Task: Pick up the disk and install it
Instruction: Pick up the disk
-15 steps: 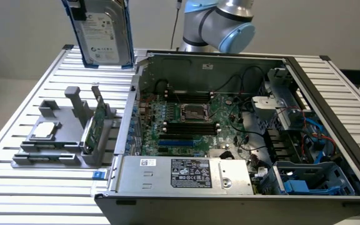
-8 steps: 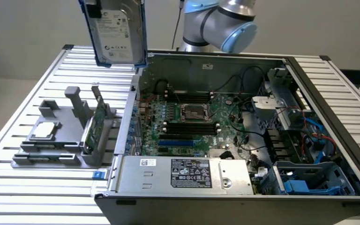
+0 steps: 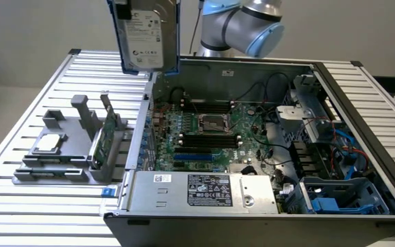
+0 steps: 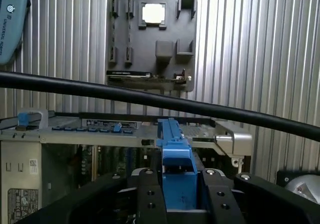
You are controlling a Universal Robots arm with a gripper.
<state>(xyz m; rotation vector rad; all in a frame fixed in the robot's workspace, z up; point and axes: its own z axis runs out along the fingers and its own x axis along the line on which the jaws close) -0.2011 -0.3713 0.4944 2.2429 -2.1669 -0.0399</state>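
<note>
Fingers: the gripper (image 4: pixel 177 191) has its fingers (image 4: pixel 146 196) clamped on the disk, one on either side of the blue carrier edge.
Disk position: the disk (image 3: pixel 142 36) hangs on edge in the air, touching nothing else. It sits above the rear corner of the open computer case (image 3: pixel 362 98) on the exterior view's left, with its white label facing the camera.
Stiffness and weight (judged): a rigid metal body, probably heavy for its size. It will not bend in the grip.
Fragility (judged): likely sensitive to shock, so knocks against the case wall should be avoided.
Hold point (judged): the broad sides near one end give firm purchase. The carrier's end tabs look like thin plastic and likely flex.
Slip (judged): smooth metal and plastic may slide under a loose grip.
Surroundings: the motherboard (image 3: pixel 204 128) lies in the case. Beside the case, a grey holder (image 3: pixel 29 172) on the slatted table (image 3: pixel 33 216) carries a green circuit card (image 3: pixel 108 134) and a chip (image 3: pixel 50 144).
</note>
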